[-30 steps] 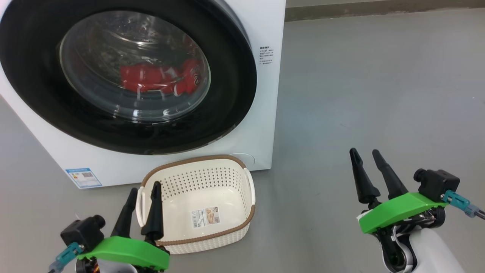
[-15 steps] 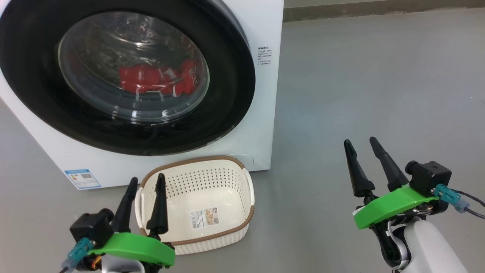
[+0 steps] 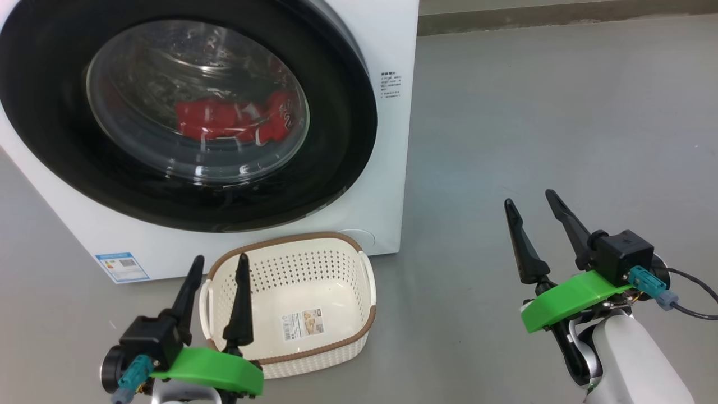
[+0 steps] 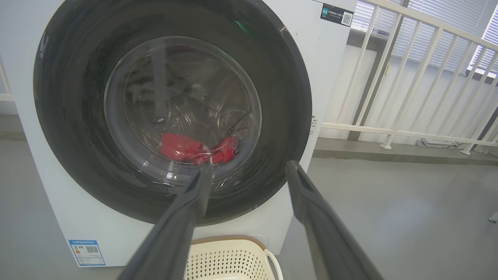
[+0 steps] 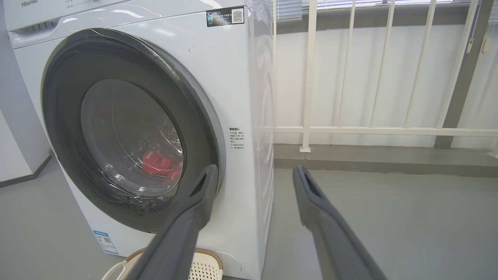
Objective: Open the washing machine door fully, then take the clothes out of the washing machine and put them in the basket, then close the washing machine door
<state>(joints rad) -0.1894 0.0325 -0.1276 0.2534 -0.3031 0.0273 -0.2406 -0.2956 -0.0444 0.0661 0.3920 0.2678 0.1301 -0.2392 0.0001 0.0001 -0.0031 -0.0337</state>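
Head view, near to far. The left gripper (image 3: 220,258) and right gripper (image 3: 529,197) are held well above the grey floor (image 3: 533,112), well apart. Each has its two fingers spread and nothing between them. Just beyond the left gripper stands the basket (image 3: 286,238), empty, close against the foot of the washing machine (image 3: 168,247); whether they touch cannot be told. Above it the washing machine door (image 3: 336,168) is shut. Behind its glass the clothes (image 3: 224,119) lie in a red heap low inside the machine.

The door is probably rigid, latched and heavy to swing, and its glossy rim looks slippery. No handle can be made out, so the rim's right edge, which stands proud of the cabinet in the right wrist view, looks the likeliest hold. The clothes should be light, limp and prone to trail, best pinched at a bunched fold. The basket looks light enough to slide if nudged.
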